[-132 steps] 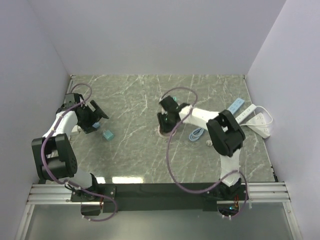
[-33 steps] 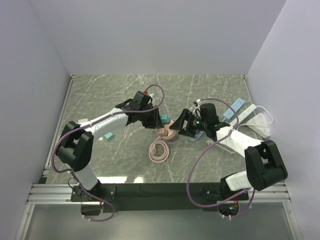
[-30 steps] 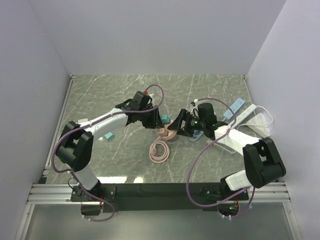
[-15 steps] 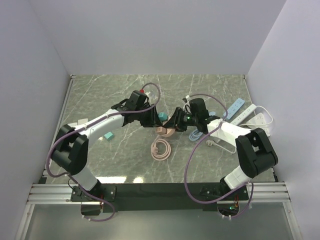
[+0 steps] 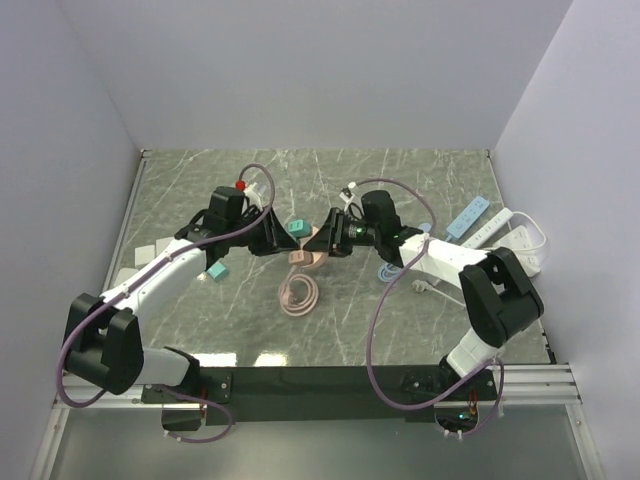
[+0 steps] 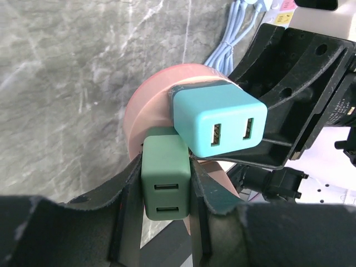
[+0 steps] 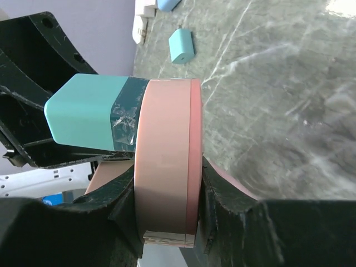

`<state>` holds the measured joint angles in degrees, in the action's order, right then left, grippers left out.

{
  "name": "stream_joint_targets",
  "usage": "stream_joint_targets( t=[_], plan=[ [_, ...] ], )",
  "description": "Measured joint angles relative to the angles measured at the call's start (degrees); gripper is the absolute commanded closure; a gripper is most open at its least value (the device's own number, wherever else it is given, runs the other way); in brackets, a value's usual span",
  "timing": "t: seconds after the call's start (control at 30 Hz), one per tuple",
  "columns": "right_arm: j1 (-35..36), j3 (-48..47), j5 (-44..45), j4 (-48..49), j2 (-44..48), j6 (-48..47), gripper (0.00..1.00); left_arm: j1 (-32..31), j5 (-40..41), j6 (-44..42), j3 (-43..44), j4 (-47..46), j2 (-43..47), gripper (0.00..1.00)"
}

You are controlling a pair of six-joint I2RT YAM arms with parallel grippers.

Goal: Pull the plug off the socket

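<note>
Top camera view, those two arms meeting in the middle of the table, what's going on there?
The left pincer is clamped on a green plug that sits in a round pink socket, while the right pincer grips the socket's rim to brace it. A teal plug is taped into the socket beside the green one. The green plug looks seated, so the pull is not yet done. A pink cord lies coiled on the table.

the joint between green plug [image 6: 166,177] and pink socket [image 6: 149,105] is hidden.

No legible text, numbers or signs anywhere.
</note>
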<state>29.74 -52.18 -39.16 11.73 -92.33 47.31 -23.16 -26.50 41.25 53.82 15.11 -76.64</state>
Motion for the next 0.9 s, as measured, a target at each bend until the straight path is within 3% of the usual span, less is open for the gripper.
stream_joint_targets(
  t=[0.13,0.27,0.37,0.53,0.7,0.77,0.9],
  plan=[
    [0.9,-3.1,0.8,-1.9,-2.4,-1.4,1.0,2.3,-0.5,-2.0,0.9,2.8,0.0,1.0],
    [-2.6,-4.6,8.4,-13.3,-4.0,-5.3,1.0,9.5,10.4,-7.8,6.7,12.0,-0.1,1.0],
    [-4.9,-5.3,12.7,-19.3,-5.7,-6.6,1.0,11.3,15.9,-10.3,9.0,15.7,-0.1,1.0],
    [-4.4,-5.3,12.7,-20.7,-5.7,-6.7,1.0,12.0,20.7,-11.7,8.9,18.7,0.1,0.99],
    [-4.0,-5.3,12.4,-20.7,-5.7,-6.8,1.0,20.2,23.7,-11.6,5.2,18.2,-3.0,0.98],
    [-3.9,-5.3,12.2,-20.7,-5.7,-7.0,1.0,23.7,24.8,-11.6,3.5,17.4,-6.3,0.89],
    [-2.4,-6.2,11.9,-21.7,-5.7,-8.3,1.0,28.6,25.5,-11.5,1.8,16.8,-12.6,0.55]
  ],
)
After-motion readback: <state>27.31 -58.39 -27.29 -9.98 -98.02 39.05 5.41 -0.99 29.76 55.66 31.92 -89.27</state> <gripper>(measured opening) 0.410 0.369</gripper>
